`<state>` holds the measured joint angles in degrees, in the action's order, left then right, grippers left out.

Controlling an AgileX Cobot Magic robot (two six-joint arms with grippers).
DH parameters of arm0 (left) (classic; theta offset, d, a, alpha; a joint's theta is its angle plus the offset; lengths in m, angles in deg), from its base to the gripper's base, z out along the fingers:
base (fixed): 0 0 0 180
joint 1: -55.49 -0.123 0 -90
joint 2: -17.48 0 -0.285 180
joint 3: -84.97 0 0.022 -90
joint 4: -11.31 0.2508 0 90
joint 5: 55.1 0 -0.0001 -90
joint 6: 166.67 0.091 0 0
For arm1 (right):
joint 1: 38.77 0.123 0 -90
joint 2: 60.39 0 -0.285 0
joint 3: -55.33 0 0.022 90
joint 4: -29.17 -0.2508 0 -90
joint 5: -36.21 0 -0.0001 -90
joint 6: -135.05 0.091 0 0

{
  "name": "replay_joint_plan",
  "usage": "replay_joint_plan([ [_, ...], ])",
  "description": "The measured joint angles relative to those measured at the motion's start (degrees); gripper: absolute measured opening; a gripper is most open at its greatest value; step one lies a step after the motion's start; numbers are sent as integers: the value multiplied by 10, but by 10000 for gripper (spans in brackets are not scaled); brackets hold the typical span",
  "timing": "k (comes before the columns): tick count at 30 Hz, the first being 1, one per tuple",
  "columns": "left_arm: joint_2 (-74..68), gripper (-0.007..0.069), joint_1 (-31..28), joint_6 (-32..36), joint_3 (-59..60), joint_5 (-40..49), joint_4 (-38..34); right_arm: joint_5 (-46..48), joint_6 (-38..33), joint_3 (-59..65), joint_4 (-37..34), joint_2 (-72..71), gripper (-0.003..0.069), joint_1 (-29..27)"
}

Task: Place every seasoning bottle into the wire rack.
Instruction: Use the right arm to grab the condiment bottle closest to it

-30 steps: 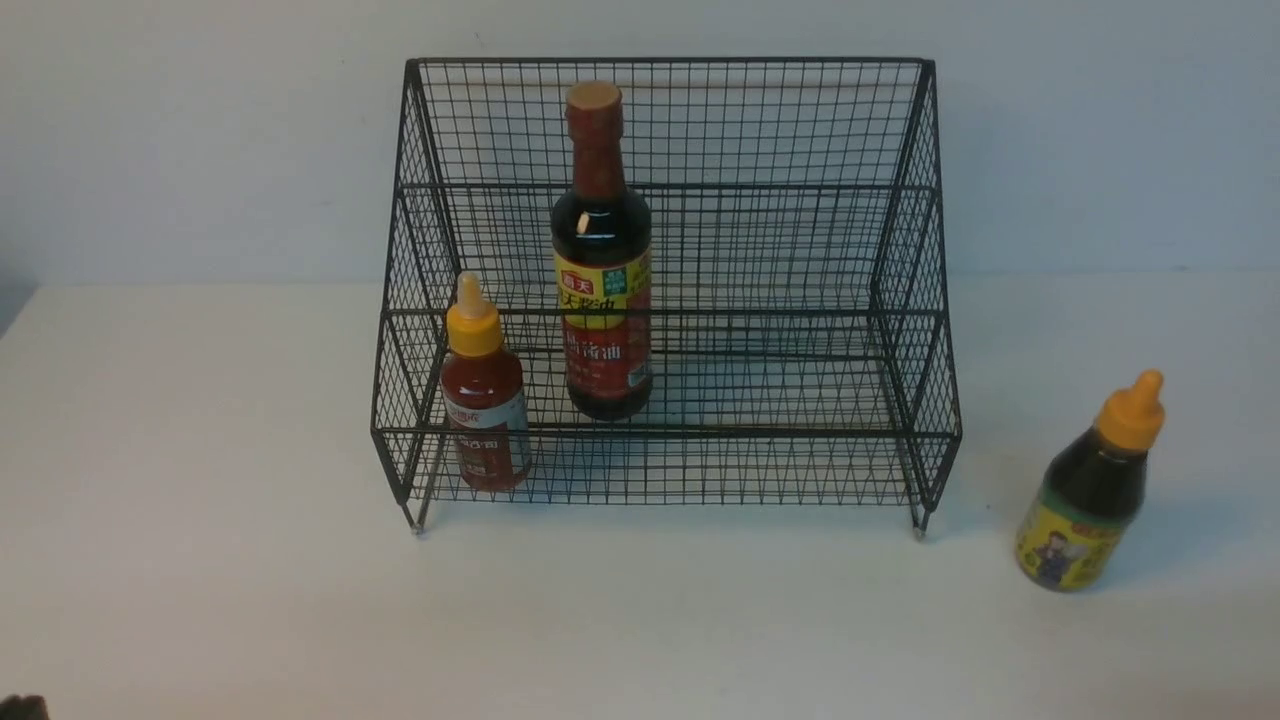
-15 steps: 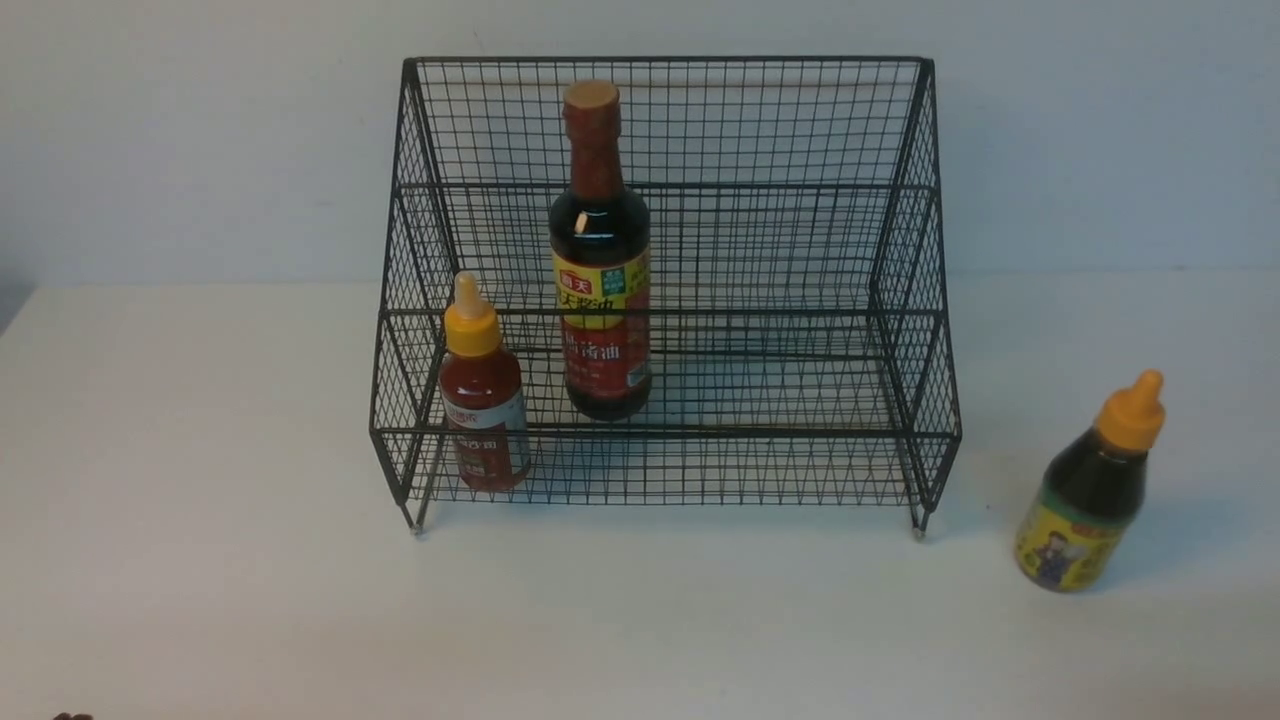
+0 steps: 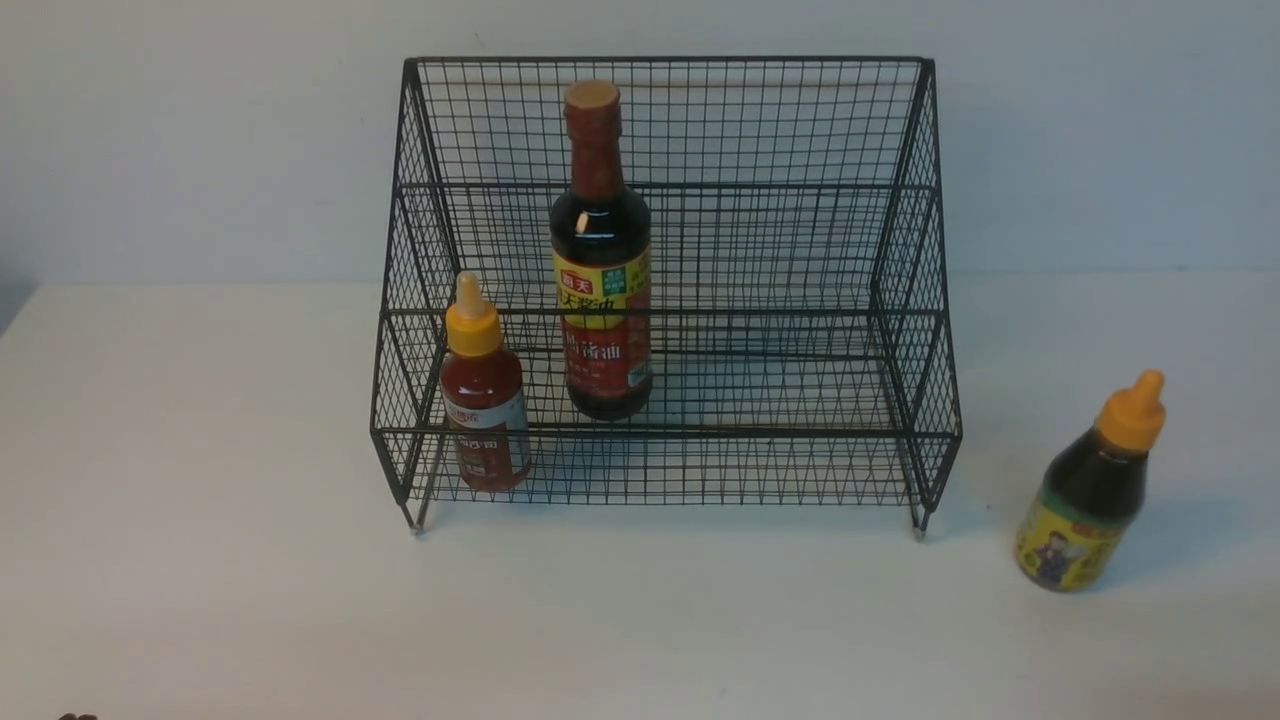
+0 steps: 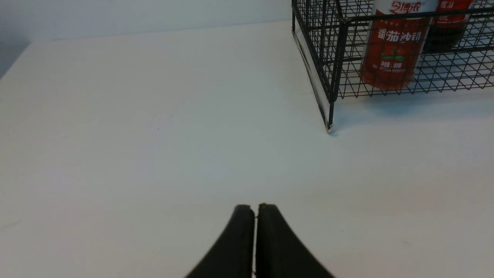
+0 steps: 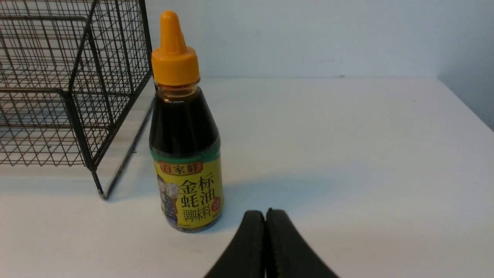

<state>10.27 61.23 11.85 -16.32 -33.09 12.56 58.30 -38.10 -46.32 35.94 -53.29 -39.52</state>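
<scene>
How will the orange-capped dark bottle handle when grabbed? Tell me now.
The orange-capped bottle looks rigid and nearly full of dark sauce, so it is probably heavy for its size. Standing upright and narrowing toward the cap, it may tip if pushed high. Its glossy label could slip when squeezed.

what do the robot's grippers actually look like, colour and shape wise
Only the finger ends show. The left gripper has two matte black fingers, smooth and curved, widening from rounded tips toward the base. The right gripper looks the same: plain black, curved, with rounded tips. No cables, markings or labels are visible on either, and the arm bodies do not show.
</scene>
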Motion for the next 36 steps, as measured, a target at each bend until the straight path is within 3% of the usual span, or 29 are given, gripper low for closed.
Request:
replay_joint_plan([
  [23, 0, -5, 0, 0, 0, 0, 0, -11, -1, 2, -4, 0, -10, 0],
  [31, 0, -5, 0, 0, 0, 0, 0, -252, 10, 5, -34, 0, -10, 0],
  [36, 0, -5, 0, 0, 0, 0, 0, -312, 24, 5, -34, 0, -10, 0],
])
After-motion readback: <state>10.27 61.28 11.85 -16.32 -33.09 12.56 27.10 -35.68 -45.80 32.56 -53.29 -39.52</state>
